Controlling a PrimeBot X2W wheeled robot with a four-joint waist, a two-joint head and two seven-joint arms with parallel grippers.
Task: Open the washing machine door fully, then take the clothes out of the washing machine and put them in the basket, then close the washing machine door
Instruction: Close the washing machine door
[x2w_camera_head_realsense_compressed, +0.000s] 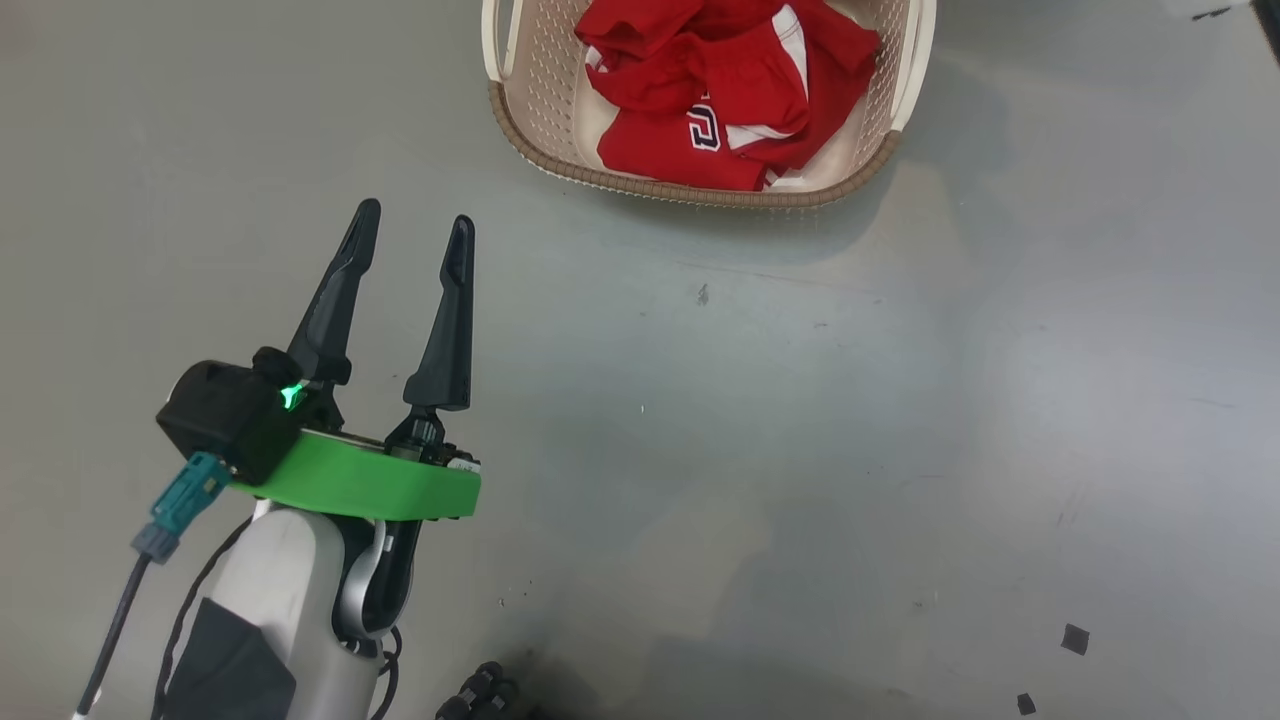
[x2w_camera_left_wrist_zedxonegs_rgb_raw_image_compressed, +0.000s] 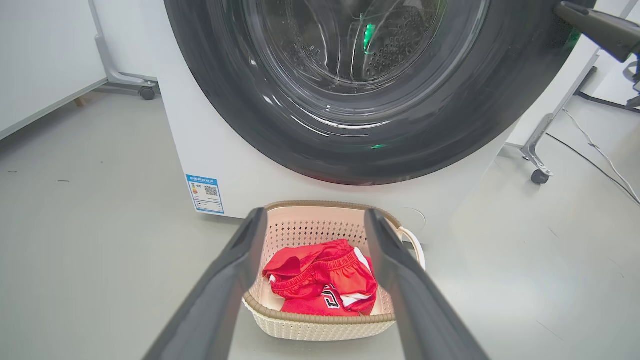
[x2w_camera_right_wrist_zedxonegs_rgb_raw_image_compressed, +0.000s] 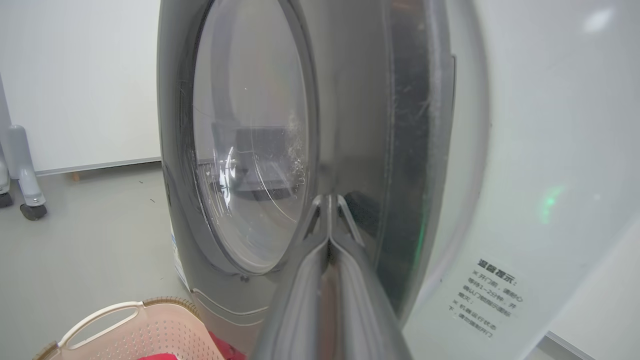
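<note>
Closing step, by my reading: the clothes lay bunched in the basket on the floor, just in front of the washing machine. The washing machine door looked swung to; latched or not, could not tell. Right end effector clenched, empty, tips at the door's right rim. Left end effector released, empty, over the floor near the basket. Next move probably wanted a firm push until the catch took. Door: glossy black rim, clear bulging glass, drum visible through.
</note>
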